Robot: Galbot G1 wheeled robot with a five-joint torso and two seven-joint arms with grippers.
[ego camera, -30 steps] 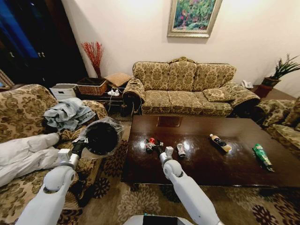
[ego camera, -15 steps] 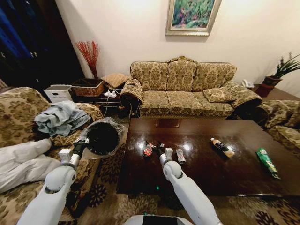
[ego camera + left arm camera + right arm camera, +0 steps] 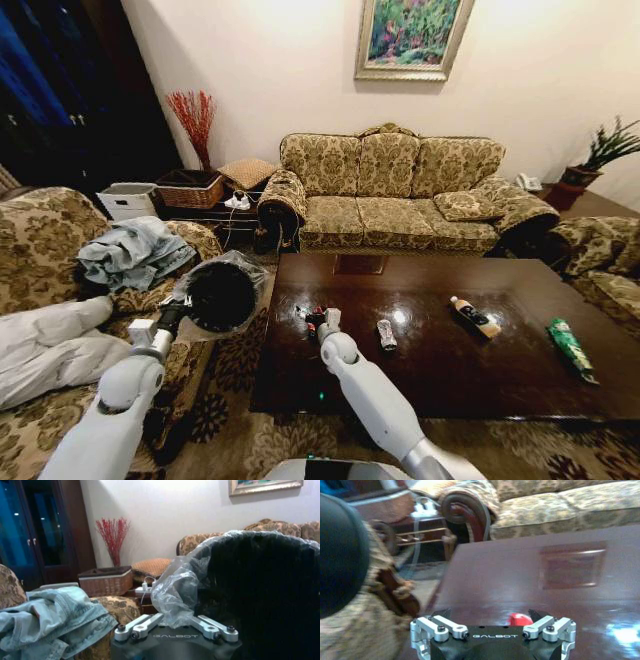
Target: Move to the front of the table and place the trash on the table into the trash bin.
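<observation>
My left gripper (image 3: 174,316) is shut on the rim of the trash bin (image 3: 221,296), a small black bin lined with crinkly clear plastic, held up left of the table (image 3: 440,380). In the left wrist view the fingers (image 3: 138,625) pinch the bag-covered rim of the bin (image 3: 265,592). My right gripper (image 3: 319,316) hangs open over the table's near left part, its jaws on either side of the crushed red can (image 3: 518,619). Further right lie the silver-black can (image 3: 385,333), the dark bottle with a white cap (image 3: 474,316) and the green bottle (image 3: 568,345).
A patterned sofa (image 3: 400,190) stands behind the table, an armchair with denim clothes (image 3: 135,250) to the left, another chair (image 3: 605,265) to the right. A woven basket (image 3: 195,187) and side shelf sit by the far wall. Patterned carpet surrounds the table.
My right gripper has come down and a little to the left and now sits over the red can. The left arm still holds the bin in the same place.
</observation>
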